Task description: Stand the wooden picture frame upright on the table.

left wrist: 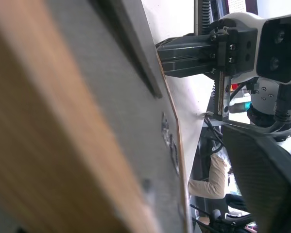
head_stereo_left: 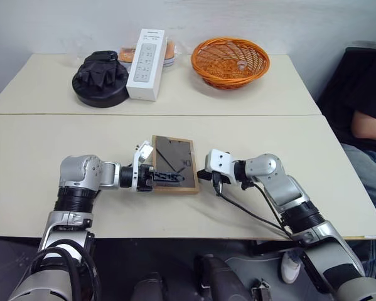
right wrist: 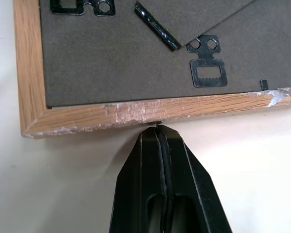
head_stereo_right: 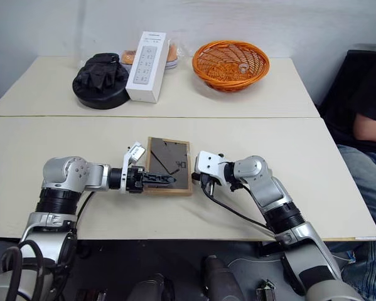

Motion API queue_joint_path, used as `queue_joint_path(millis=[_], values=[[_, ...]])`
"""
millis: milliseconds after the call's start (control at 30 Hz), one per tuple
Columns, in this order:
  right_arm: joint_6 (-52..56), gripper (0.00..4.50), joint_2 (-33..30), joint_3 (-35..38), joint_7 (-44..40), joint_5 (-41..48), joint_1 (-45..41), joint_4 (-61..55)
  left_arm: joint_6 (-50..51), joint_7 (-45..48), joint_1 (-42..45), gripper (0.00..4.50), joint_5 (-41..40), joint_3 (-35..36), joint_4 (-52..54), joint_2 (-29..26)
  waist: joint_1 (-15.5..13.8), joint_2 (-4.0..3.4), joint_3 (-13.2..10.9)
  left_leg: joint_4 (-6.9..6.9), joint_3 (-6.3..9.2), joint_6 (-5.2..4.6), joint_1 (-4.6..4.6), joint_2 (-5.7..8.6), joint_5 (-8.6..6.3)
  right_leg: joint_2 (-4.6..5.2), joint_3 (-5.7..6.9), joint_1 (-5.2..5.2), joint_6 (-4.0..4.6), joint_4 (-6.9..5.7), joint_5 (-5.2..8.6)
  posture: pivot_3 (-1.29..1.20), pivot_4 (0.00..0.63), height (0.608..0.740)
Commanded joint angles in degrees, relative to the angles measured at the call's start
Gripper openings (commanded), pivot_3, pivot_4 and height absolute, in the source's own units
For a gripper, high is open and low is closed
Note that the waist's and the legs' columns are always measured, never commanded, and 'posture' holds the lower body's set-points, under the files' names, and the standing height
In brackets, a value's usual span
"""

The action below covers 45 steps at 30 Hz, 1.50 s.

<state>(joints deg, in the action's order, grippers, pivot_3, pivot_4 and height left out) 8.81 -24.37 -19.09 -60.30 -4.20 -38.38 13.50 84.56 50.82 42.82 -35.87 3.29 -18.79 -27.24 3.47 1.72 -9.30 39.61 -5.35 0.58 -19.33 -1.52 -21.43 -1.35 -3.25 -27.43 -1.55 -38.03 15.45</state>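
The surface (head_stereo_left: 52,179) is a broad cream top with a thin dark edge. Beyond a seam, a matching cream top on the far side carries an orange basket (head_stereo_left: 230,61), a tall white box (head_stereo_left: 145,64) printed with a power strip, and a black glove-like heap on a round base (head_stereo_left: 100,80). A pale wall closes the far side, and a seated person's arm (head_stereo_left: 368,124) shows at the right edge.

The wooden picture frame (head_stereo_left: 173,164) lies face down near the middle of the surface, its dark back panel and stand flap turned up, so it is not yet upright.

The left claw (head_stereo_left: 162,176) reaches in from the left, its fingers extending over the near part of the back panel. Its jaws are apart around the near-left edge of the frame, but I cannot tell whether they have actually clamped on it. This looks like the hold meant to tip the frame up.

The right claw (right wrist: 161,145) is clenched on nothing, its tip touching or just shy of the frame's right wooden edge. It seems placed there as a stop, so the frame cannot slide right while the other side is gripped.

The next move probably calls for a firm grip on the border, then a lift that lets the flap swing out.
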Motion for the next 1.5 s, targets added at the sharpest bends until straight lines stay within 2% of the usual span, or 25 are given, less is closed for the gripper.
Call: queue_joint_path(millis=[33,167,200,267,367,467,667,833,1000,1100,1267,1367,1433,1500], values=[[-0.24,0.00,-1.44,1.60,-0.24,1.17,-0.67,-2.93,0.27,1.33,0.87,2.36,-2.65,2.14,2.90,-2.62,0.10,0.00,0.00,0.00,0.00,0.01,0.01,0.00,0.00,-0.01,0.00,0.00,0.00,-0.01,0.00,0.00,0.150,0.740],[6.19,0.00,-3.72,5.78,-1.64,6.01,-0.55,-6.71,-0.16,2.43,-0.09,1.22,-4.64,3.76,5.98,-5.58,-0.05,0.01,-0.05,0.00,0.00,0.02,-0.02,0.00,0.00,-0.01,-0.01,-0.03,0.00,-0.01,0.00,0.00,0.150,0.740],[9.15,0.17,-4.35,7.32,-2.23,8.03,-0.98,-7.84,-0.67,2.86,-0.48,0.93,-5.05,4.01,7.18,-6.39,-0.13,0.01,-0.05,0.00,0.02,0.02,-0.04,-0.01,0.00,-0.01,0.00,-0.03,0.00,0.00,0.00,0.00,0.150,0.740],[16.61,0.54,-5.71,10.47,-4.29,13.36,-2.43,-10.53,-2.99,4.02,-2.10,0.83,-5.20,2.94,10.90,-8.44,-0.16,0.00,-0.05,0.00,0.03,0.02,-0.04,-0.01,0.00,0.00,0.00,-0.02,0.00,0.01,0.00,0.00,0.150,0.740],[26.65,1.57,-6.86,14.37,-6.26,21.02,-6.21,-13.19,-3.72,4.41,-3.41,0.83,-6.61,3.16,15.24,-9.54,-0.15,-0.01,-0.06,0.00,0.03,0.02,-0.03,-0.02,0.00,0.00,0.00,-0.03,0.01,0.00,0.00,0.00,0.150,0.740],[36.13,2.51,-4.77,16.72,-5.10,27.62,-11.73,-13.76,-4.96,4.15,-4.00,0.83,-7.09,2.51,18.92,-9.64,-0.05,-0.02,-0.06,0.00,0.03,0.02,-0.03,-0.02,-0.01,0.00,0.00,-0.03,0.01,0.00,0.01,0.00,0.150,0.740],[40.77,4.49,0.77,15.65,-0.55,30.97,-16.21,-12.12,-5.67,3.35,-3.18,0.83,-8.36,2.03,21.81,-8.20,-0.22,-0.02,-0.06,-0.01,0.05,-0.01,-0.06,-0.02,-0.02,0.00,0.02,-0.02,0.03,0.05,0.02,0.00,0.150,0.740],[40.02,4.50,3.64,12.29,-0.06,31.59,-14.85,-15.05,-6.10,2.79,-2.24,0.83,-8.67,1.37,22.00,-7.76,-0.21,-0.02,-0.06,-0.01,0.05,-0.03,-0.20,-0.02,-0.04,0.00,0.03,-0.11,0.03,0.08,0.02,0.00,0.150,0.740],[44.50,4.50,4.08,14.32,-0.31,38.43,-12.92,-22.53,-7.10,2.24,-1.62,0.83,-7.04,0.27,19.57,-8.37,-0.05,-0.02,-0.06,-0.01,0.06,-0.03,-0.24,-0.04,-0.03,0.00,0.05,-0.17,0.03,0.06,0.02,0.00,0.150,0.740],[47.40,4.50,2.17,16.62,0.51,42.11,-11.34,-26.42,-8.65,2.89,-1.48,0.83,-6.26,-0.38,17.76,-9.54,-0.21,-0.02,-0.06,0.01,0.07,-0.03,-0.23,-0.04,-0.03,0.00,0.05,-0.15,0.03,0.06,0.02,0.00,0.150,0.740],[46.04,4.50,-3.30,17.47,0.62,42.54,-8.03,-30.77,-8.44,2.92,0.03,0.83,-7.64,0.82,15.12,-9.44,-0.31,-0.01,-0.07,0.00,0.10,-0.05,-0.26,-0.03,-0.05,0.01,0.06,-0.14,0.03,0.15,0.02,0.00,0.150,0.740],[38.86,4.50,-9.50,16.53,1.07,36.03,-6.25,-30.53,-8.89,3.26,0.09,0.83,-7.42,0.43,14.61,-10.00,-0.31,0.00,-0.07,0.00,0.09,-0.07,-0.31,-0.02,-0.06,0.01,0.06,-0.17,0.02,0.15,0.02,0.00,0.150,0.740],[27.56,4.50,-13.36,14.70,1.41,28.00,-4.27,-27.92,-8.69,3.47,0.14,0.83,-7.70,0.10,14.86,-10.33,-0.32,0.01,-0.08,0.00,0.09,-0.09,-0.31,-0.01,-0.07,0.00,0.06,-0.16,0.02,0.19,0.02,0.00,0.150,0.740],[10.02,4.50,-15.63,12.93,2.39,18.57,-1.71,-24.02,-7.95,3.71,0.35,0.83,-8.38,0.23,15.18,-10.53,-0.28,0.04,-0.09,-0.01,0.08,-0.10,-0.31,0.01,-0.07,0.00,0.05,-0.15,0.01,0.21,0.02,0.00,0.150,0.740]])
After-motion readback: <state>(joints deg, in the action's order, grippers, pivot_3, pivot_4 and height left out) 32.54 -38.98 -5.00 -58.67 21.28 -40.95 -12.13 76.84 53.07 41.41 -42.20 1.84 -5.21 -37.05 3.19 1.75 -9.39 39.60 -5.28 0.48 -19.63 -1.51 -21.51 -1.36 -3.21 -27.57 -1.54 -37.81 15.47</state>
